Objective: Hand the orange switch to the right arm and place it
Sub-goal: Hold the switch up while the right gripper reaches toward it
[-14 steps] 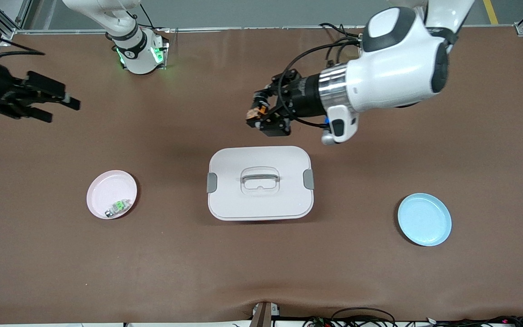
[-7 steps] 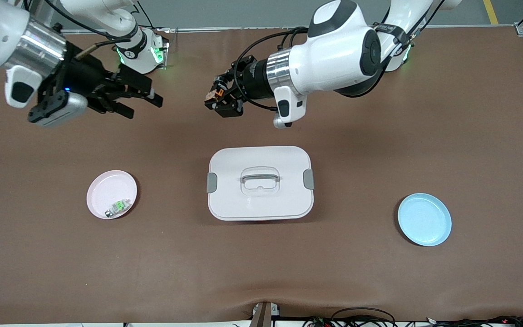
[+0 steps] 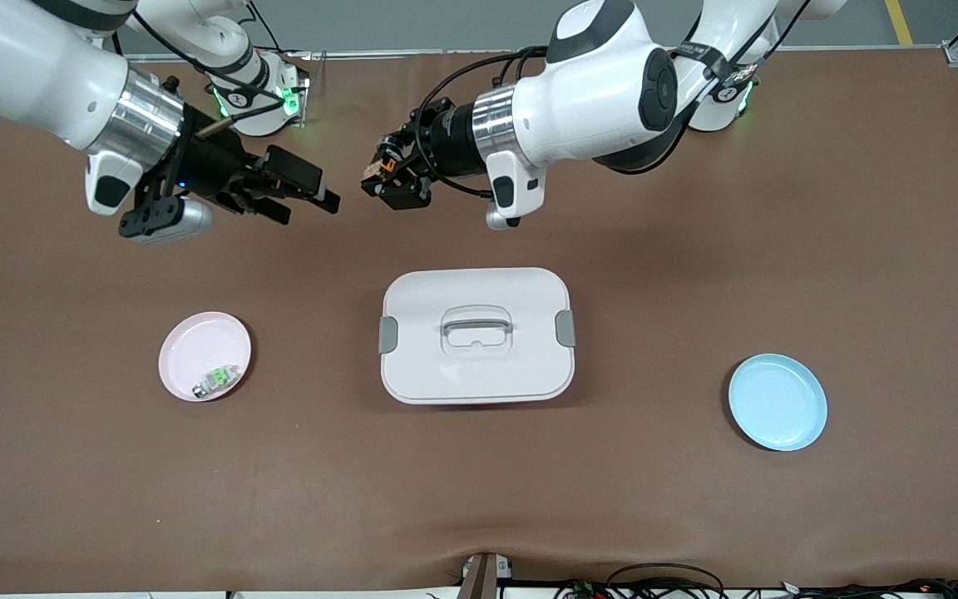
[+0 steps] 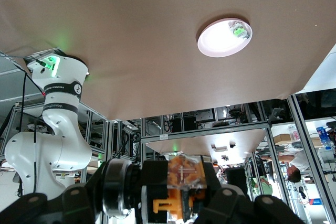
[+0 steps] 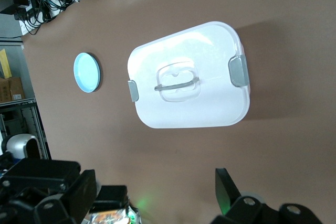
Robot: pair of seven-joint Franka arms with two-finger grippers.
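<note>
The orange switch (image 3: 381, 165) is pinched in my left gripper (image 3: 375, 173), which is shut on it and held over the brown mat between the arms' bases and the white box. In the left wrist view the orange switch (image 4: 184, 173) fills the space between the black fingers (image 4: 152, 182). My right gripper (image 3: 310, 210) hovers open just beside it, toward the right arm's end, with nothing between its fingers. In the right wrist view the right gripper (image 5: 155, 198) is spread wide, and the switch (image 5: 107, 217) shows by one finger (image 5: 81, 192).
A white lidded box (image 3: 476, 334) with a handle sits mid-table. A pink plate (image 3: 196, 349) holding a small green-and-white piece (image 3: 217, 378) lies toward the right arm's end. A blue plate (image 3: 777, 402) lies toward the left arm's end.
The right arm has swung in from its end of the table, gripper open. The left gripper has carried the switch toward it, so the two now nearly meet.
</note>
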